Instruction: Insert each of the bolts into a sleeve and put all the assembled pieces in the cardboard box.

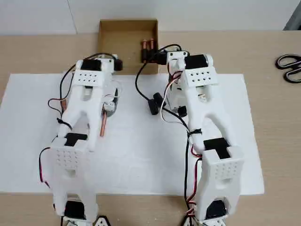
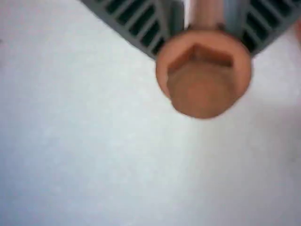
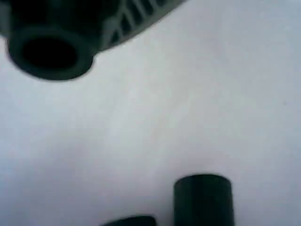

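Left tool [image 2: 205, 16] is clenching a copper bolt [image 2: 203, 77] by its shank, and the hexagon head is pointing back toward the wrist. From above, the bolt's long axis is running along the arm, over the white sheet [image 1: 136, 155] on the bench. To its right, in the gap between the arms, the right tool [image 3: 70, 28] is gripping a black sleeve [image 3: 49, 54] whose open bore is facing its own wrist. I judge the bolt's free end needs turning toward that bore. Farther off, the cardboard box [image 1: 113, 35] is already holding assembled pieces [image 1: 148, 49].
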Controlling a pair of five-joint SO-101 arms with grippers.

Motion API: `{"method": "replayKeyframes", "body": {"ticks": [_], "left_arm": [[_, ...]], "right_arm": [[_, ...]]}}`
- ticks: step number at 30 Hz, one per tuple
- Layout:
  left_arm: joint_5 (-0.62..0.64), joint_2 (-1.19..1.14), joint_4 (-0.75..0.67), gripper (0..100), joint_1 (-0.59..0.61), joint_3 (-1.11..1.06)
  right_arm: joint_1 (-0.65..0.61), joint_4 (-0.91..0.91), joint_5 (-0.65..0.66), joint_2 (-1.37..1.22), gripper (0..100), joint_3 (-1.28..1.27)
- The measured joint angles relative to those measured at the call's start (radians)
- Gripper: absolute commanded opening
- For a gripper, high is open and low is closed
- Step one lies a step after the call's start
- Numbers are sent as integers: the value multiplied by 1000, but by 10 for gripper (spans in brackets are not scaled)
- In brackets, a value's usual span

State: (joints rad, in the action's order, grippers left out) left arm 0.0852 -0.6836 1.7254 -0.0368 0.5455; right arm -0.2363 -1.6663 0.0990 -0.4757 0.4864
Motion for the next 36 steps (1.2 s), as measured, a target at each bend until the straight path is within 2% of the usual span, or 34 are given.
{"method": "replayKeyframes", "body": {"ticks": [12,17,26,36], "left_arm": [[3,-12,6,36,-21,9],[5,-43,2,36,5,9],[5,-43,-38,83,8,9],[5,-43,-74,85,8,2]], "right_arm": [[0,0,0,0,4,0],[0,0,0,0,4,0],[0,0,0,0,4,0],[0,0,0,0,4,0]]}}
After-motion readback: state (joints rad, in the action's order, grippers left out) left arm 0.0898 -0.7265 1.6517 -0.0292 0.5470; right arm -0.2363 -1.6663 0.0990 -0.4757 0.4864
